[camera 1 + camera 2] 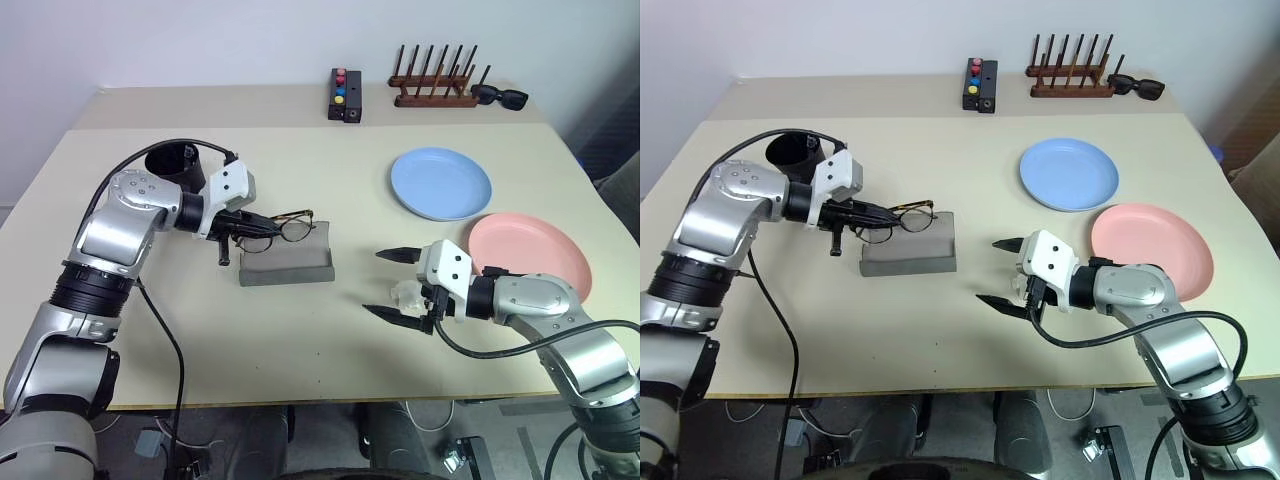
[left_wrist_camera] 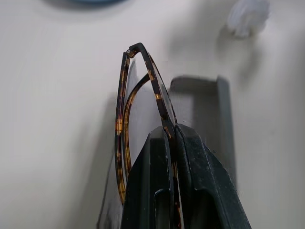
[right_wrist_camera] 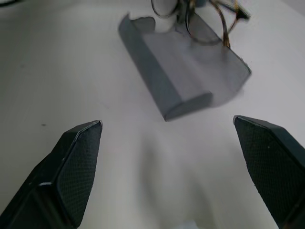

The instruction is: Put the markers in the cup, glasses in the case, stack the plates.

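My left gripper [image 1: 256, 228] is shut on the glasses [image 1: 290, 228], thin tortoiseshell-dark frames with clear lenses. It holds them above the far left part of the grey case [image 1: 288, 262], which lies with its top open in the middle of the table. In the left wrist view the fingers [image 2: 190, 162] pinch the frame [image 2: 120, 119] on edge. To the right of the case, my right gripper [image 1: 393, 284] hovers open and holds nothing. The black cup [image 1: 172, 162] stands behind my left arm. Far right lies the light blue plate [image 1: 441, 183], and the pink plate [image 1: 532, 255] is nearer. The markers are out of view.
At the table's back edge stand a black box with coloured buttons [image 1: 346, 95], a wooden peg rack [image 1: 432, 88] and black sunglasses [image 1: 500, 97]. A cable loops from my left arm over the table's front left.
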